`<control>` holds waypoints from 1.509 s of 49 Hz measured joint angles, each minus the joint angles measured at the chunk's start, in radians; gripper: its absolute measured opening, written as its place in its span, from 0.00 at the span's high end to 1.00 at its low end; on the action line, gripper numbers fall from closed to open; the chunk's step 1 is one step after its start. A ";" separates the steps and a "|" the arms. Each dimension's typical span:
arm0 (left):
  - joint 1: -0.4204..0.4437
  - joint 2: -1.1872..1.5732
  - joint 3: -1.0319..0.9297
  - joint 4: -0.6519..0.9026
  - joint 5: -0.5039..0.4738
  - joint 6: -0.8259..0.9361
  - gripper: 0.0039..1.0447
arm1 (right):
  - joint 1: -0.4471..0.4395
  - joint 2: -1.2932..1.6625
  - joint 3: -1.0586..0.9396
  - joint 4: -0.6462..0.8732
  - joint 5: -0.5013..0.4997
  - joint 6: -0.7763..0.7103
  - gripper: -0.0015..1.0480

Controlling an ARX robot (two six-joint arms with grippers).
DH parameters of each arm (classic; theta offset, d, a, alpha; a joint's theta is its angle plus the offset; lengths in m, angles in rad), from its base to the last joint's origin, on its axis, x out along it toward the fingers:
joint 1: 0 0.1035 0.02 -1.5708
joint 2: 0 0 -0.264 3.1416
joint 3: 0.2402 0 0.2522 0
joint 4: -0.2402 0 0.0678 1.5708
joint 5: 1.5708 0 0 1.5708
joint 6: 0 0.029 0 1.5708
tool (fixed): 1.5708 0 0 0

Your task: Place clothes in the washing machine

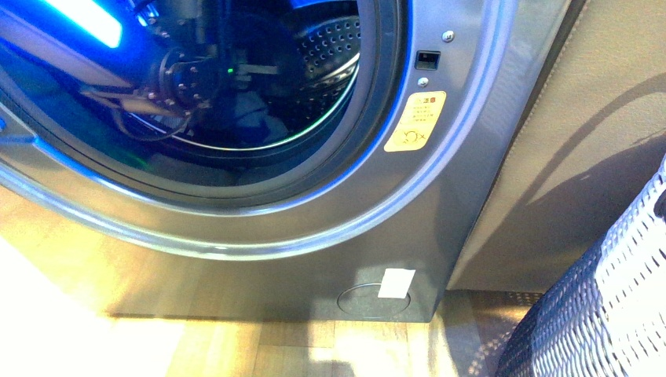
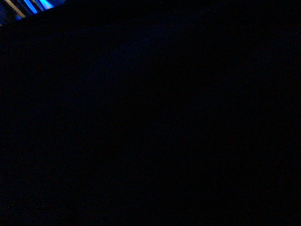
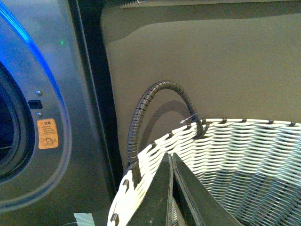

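The right pincer [image 3: 171, 157], pressed together, hangs over a white woven basket [image 3: 244, 141]. The left arm reaches inside the washing machine [image 1: 440, 196] drum; its pincer's state I cannot tell. Yellow warning sticker [image 1: 415, 120], writing unreadable. Dark clothes [image 1: 251, 118] lie in the drum.

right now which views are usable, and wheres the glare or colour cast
Front view: strong blue cast around the washing machine porthole, blown-out sunlight on the floor at lower left. Left wrist view: dark, nothing readable. Right wrist view: evenly lit and sharp, basket clear, blue glow along the door ring.
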 joint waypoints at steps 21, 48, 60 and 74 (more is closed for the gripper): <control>0.000 -0.117 -0.184 0.077 0.033 -0.053 0.24 | 0.000 0.000 0.000 0.000 0.000 0.000 0.98; 0.004 -0.423 -0.656 0.258 0.108 -0.092 0.06 | 0.000 0.000 0.000 0.000 0.000 0.000 0.98; -0.028 -0.547 -0.795 0.305 0.140 -0.091 0.06 | 0.000 0.000 0.000 0.000 0.000 0.000 0.98; -0.077 -0.660 -0.902 0.324 0.142 -0.091 0.06 | 0.000 0.000 0.000 0.000 0.000 0.000 0.98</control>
